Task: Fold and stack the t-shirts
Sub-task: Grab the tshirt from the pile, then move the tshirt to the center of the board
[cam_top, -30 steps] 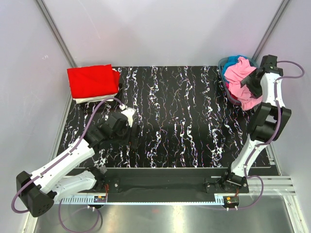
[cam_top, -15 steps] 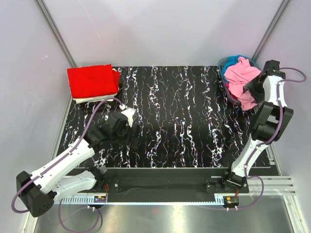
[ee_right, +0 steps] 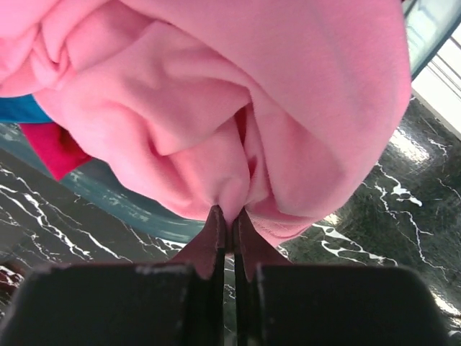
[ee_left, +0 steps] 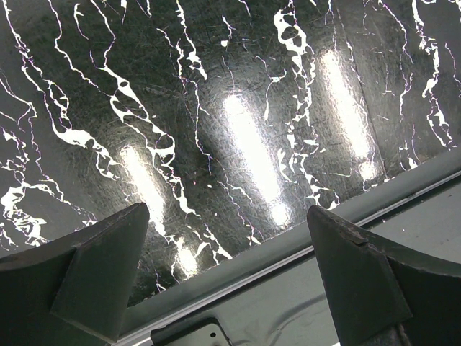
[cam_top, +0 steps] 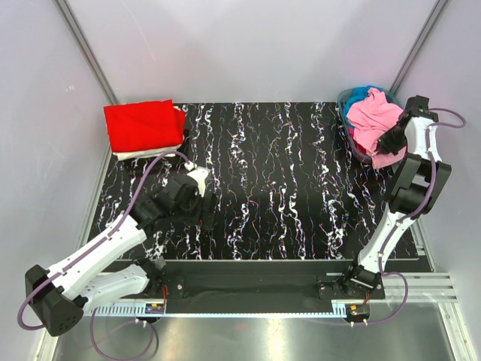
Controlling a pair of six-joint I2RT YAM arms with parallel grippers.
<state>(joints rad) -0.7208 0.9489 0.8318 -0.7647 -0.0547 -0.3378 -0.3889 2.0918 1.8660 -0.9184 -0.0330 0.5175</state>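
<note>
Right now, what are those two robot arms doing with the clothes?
The right claw is pinched shut on the pink t-shirt, which lies heaped in the basket at the far right of the table. The left claw hangs open and empty over the table. A folded red t-shirt sits at the far left.

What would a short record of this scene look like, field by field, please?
Left hand: open, above the bare table, holding nothing
Right hand: shut on a fold of the pink t-shirt
Pink t-shirt location: heaped in the basket, hanging over its rim
Also in basket: blue t-shirt
Stack: folded red t-shirt on a white one, far left corner
</note>
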